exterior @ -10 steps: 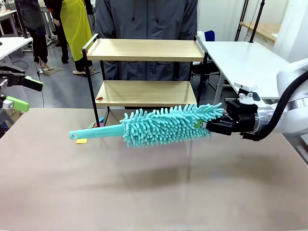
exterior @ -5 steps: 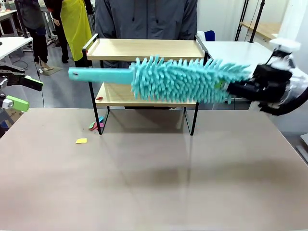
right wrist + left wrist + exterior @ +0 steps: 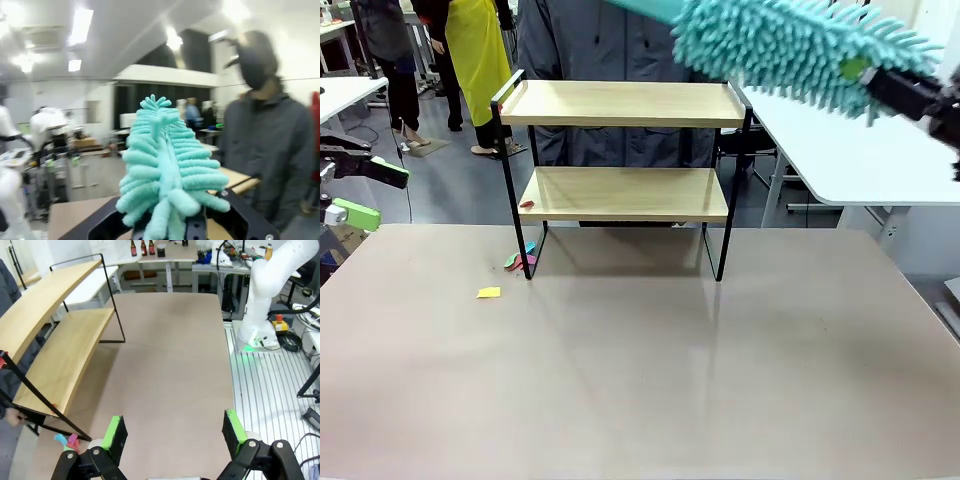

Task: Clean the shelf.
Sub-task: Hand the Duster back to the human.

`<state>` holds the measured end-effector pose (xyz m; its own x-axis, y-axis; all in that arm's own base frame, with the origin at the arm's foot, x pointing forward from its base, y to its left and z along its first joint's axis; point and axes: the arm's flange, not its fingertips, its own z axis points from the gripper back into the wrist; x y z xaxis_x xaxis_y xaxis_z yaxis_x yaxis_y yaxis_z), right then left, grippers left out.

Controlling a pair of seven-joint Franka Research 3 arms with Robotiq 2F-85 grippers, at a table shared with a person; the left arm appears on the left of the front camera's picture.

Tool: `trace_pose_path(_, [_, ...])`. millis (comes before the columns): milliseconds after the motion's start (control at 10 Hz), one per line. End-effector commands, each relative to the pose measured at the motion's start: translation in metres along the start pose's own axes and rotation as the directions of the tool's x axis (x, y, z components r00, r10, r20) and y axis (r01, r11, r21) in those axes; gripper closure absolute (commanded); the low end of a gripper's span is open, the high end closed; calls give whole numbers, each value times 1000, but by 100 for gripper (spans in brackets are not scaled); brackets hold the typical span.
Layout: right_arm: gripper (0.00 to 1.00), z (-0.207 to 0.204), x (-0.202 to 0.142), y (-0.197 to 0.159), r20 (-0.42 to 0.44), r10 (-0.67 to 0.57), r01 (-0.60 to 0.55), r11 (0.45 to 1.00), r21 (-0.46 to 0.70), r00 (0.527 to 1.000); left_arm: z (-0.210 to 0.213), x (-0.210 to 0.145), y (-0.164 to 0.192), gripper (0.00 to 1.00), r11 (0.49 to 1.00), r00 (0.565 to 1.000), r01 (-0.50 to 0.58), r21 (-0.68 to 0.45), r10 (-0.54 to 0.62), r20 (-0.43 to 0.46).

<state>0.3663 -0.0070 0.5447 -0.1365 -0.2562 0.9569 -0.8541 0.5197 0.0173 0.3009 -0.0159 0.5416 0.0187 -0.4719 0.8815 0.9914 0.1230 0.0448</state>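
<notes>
**Carry the duster up and away to the right of the shelf**

The tabletop [image 3: 640, 360] is a wide tan surface with the shelf [image 3: 620, 103] standing at its far edge, just in front of a person [image 3: 620, 35] in a grey jacket. The shelf has two pale wooden boards in a thin black frame; both boards look bare apart from a small red scrap [image 3: 527, 204] at the left end of each.

High at upper right, the right hand [image 3: 905, 88] is clenched on the fluffy end of a teal duster [image 3: 790, 42], which hangs well above the top board and slants up to the left, its handle running off the picture's top edge. In the right wrist view the fronds [image 3: 162, 160] rise straight up between the dark jaws.

The left hand [image 3: 175, 432] sits off the left side of the tabletop, released and empty, green pads [image 3: 116, 437] well apart.

The step in hand looks like taking the duster up and to the right, away from the shelf. To do it well, I would keep the duster clear of the top board and the raised end rails, since the shelf looks slim and could slide or tip toward the person. The handle must clear the person.

On the tabletop by the shelf's left leg lie coloured scraps [image 3: 520, 261] and a yellow bit [image 3: 488, 293].
</notes>
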Motion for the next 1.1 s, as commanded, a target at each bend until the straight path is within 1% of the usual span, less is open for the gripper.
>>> trace_pose_path(0, [84,17,8,16,58,56,-40,969,-244,997,-1,1,3,0,1000,999,22,-3,-22,31])
trace_pose_path(100, [84,33,11,9,65,82,-56,940,-336,994,-1,1,3,0,1000,999,22,-3,-22,31])
trace_pose_path(300, [84,59,8,-7,34,103,-74,872,-485,994,-1,1,3,0,1000,999,22,-3,-22,31])
trace_pose_path(500, [84,81,-9,-17,1,89,-72,812,-579,996,-1,1,3,0,1000,999,22,-3,-22,31])
trace_pose_path(700, [84,99,-35,-26,-31,40,-50,776,-629,999,-1,1,3,0,1000,999,22,-3,-22,31])
trace_pose_path(1000, [84,120,-89,-29,-79,-41,-23,735,-678,996,-1,1,3,0,1000,999,22,-3,-22,31])
